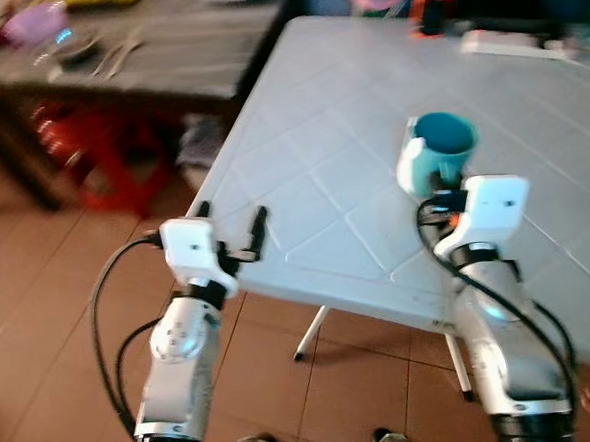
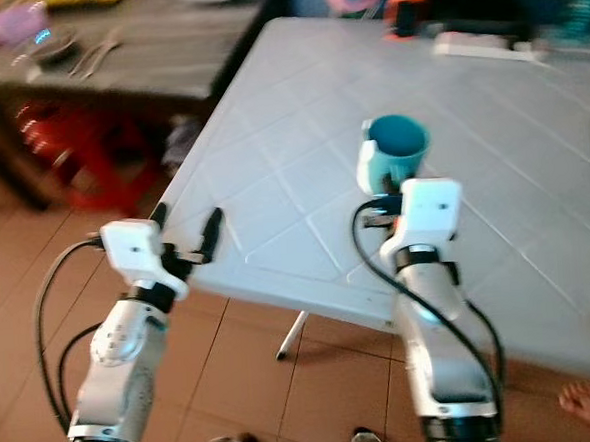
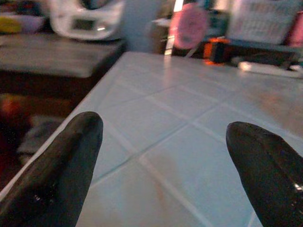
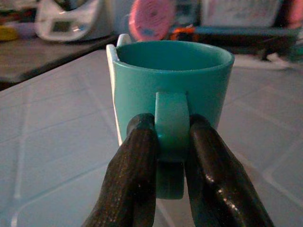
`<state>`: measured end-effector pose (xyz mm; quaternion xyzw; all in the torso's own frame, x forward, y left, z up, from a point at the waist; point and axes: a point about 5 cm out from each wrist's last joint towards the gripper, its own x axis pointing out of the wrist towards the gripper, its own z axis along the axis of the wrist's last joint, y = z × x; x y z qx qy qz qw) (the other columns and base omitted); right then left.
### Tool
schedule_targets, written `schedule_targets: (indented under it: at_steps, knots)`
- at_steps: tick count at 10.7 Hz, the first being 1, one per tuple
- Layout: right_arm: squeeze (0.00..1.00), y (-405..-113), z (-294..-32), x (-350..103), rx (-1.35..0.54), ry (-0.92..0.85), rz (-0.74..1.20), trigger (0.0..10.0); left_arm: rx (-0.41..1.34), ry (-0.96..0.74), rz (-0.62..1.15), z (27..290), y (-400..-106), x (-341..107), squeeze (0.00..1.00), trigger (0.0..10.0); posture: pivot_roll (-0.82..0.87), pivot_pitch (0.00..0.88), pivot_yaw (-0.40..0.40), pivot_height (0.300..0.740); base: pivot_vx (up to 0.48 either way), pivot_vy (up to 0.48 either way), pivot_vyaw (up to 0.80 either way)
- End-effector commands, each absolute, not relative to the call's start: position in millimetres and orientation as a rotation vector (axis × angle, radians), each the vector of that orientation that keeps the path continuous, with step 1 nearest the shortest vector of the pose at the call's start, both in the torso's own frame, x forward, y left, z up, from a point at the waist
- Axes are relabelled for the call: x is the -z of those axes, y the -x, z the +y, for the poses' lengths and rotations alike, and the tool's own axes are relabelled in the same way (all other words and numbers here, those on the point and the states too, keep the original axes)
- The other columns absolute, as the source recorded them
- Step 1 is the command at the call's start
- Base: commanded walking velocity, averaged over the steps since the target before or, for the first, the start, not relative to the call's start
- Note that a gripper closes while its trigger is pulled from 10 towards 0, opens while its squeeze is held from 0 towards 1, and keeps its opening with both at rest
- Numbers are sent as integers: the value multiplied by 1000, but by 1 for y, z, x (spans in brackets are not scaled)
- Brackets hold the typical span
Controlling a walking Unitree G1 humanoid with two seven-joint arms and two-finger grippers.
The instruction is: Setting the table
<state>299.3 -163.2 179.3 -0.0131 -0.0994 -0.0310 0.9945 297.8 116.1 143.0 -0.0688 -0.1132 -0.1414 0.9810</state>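
Above the near edge of the white desk (image 1: pixel 349 127), the right gripper (image 4: pixel 171 142) holds a teal mug (image 1: pixel 444 147) upright. Its two black fingers (image 4: pixel 137 175) are closed almost fully, pinching the mug's handle from both sides, as the right wrist view shows. Gripping by the handle keeps the rim level and the opening clear of the fingers, which suits a straight set-down. Whether the mug's base already touches the desk cannot be determined; in the right wrist view it appears just above or at the surface.

The left gripper (image 1: pixel 233 230) sits at the desk's near left corner, a little above the surface. Its fingers (image 3: pixel 61 161) are spread wide and hold nothing. This position keeps the arm off the placement area while leaving it ready to work.

A dark side table (image 1: pixel 164 49) stands beyond the desk's left edge, carrying blurred small items. A white power strip (image 1: pixel 515 44) lies near the far edge.
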Motion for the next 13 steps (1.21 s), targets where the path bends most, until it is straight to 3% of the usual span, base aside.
schedule_targets:
  at_steps: [1,13]
  knots:
    - [0,-299,-156,-180,40,13,-202,10000,268,124,-234,123,-297,-144,0,10000,-100,146,77,740,0,461,-800]
    - [0,-304,-156,-179,36,68,-211,10000,263,125,-233,120,-296,-143,0,10000,-97,145,78,740,0,462,-43]
